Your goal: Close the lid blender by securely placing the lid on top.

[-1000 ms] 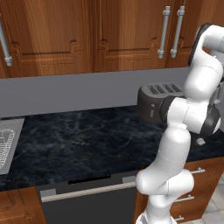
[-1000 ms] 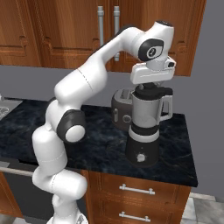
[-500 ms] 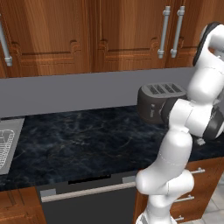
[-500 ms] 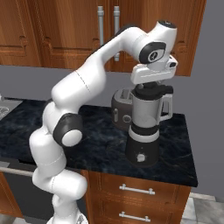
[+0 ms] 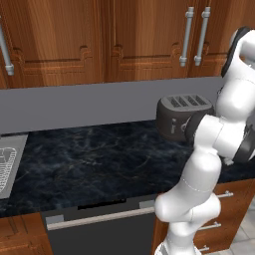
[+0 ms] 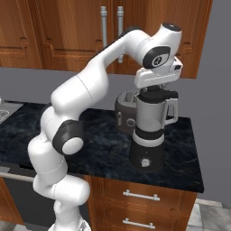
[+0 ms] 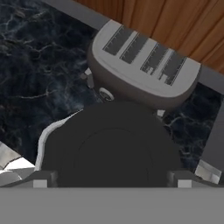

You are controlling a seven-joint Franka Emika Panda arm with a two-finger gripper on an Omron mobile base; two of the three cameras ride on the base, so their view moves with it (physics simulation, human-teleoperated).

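The blender stands on the dark counter at the right, a translucent grey jar with a side handle on a black base with a silvery knob. The black round lid lies level at the jar's mouth, directly under my hand. My gripper reaches straight down, open over the lid. In the hand view the lid is a big dark disc at bottom centre, with one fingertip at its left edge and the other at its right. The jar's handle curves out at the lid's right.
A dark grey slotted toaster stands just behind the blender against the grey backsplash. Wooden cabinets with metal handles hang above. A sink rack lies at the far left. The counter's right edge is close to the blender.
My hand has stayed at about the same height over the lid, which still lies at the jar's mouth. Blender and toaster have stayed where they were.
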